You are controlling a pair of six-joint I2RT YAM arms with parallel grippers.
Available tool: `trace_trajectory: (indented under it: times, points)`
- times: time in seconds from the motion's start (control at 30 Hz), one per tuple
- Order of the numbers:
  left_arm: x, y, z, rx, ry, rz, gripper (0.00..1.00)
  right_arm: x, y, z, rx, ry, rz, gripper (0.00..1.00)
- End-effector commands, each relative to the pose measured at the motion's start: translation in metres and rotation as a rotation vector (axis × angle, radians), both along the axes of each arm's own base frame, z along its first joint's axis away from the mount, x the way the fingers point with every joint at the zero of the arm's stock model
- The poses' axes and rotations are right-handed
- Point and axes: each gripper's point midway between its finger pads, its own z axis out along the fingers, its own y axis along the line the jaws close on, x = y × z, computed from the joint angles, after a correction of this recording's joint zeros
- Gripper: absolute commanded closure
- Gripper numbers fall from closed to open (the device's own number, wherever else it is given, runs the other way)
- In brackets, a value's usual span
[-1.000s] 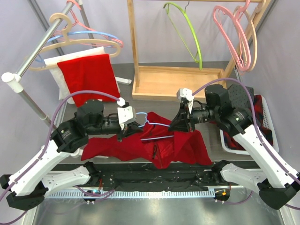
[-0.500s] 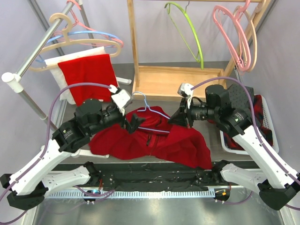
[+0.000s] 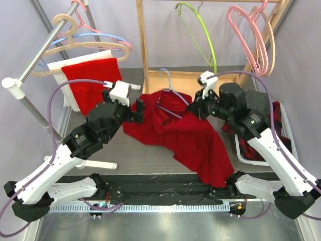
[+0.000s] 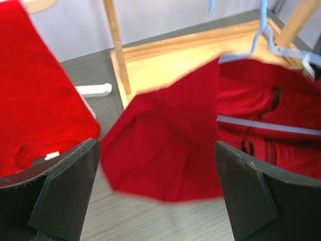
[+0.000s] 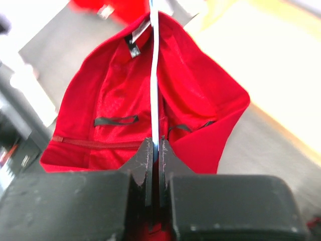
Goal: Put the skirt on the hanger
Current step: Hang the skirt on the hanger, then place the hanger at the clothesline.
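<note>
Top external: left gripper (image 3: 124, 104) gapes beside left edge of skirt (image 3: 188, 138)

Lilac walls (image 3: 305, 75), wooden rack (image 3: 190, 88), grey table (image 3: 134, 158)

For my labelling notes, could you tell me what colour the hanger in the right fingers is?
Pale blue; the hanger shows best in the left wrist view.

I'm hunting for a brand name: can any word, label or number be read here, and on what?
No text is legible anywhere.
Small sewn tag inside the red fabric skirt: too blurred to read.
Small white tag on the red hanging cloth: too small to read.
</note>
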Motion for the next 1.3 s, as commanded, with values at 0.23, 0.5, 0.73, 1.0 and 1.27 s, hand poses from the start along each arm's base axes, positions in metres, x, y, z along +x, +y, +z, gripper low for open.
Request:
trace_trajectory:
  times: [0.23,0.5,0.73,1.0,1.27]
  points:
    - [0.000,0.022,0.024,-0.102,-0.074,0.100,0.00,0.082,-0.029,0.174,0.274,-0.367,-0.431,0.99]
    - [-0.002,0.023,0.018,-0.100,-0.061,0.103,0.00,0.120,-0.020,0.224,0.369,-0.479,-0.501,0.99]
    - [-0.002,0.023,0.008,-0.092,-0.045,0.105,0.00,0.131,-0.016,0.265,0.441,-0.578,-0.509,0.99]
    - [-0.001,0.021,-0.003,-0.086,-0.028,0.105,0.00,0.128,-0.013,0.286,0.490,-0.629,-0.487,0.99]
    - [0.001,0.017,-0.007,-0.085,-0.018,0.101,0.00,0.172,0.019,0.269,0.465,-0.611,-0.465,0.99]
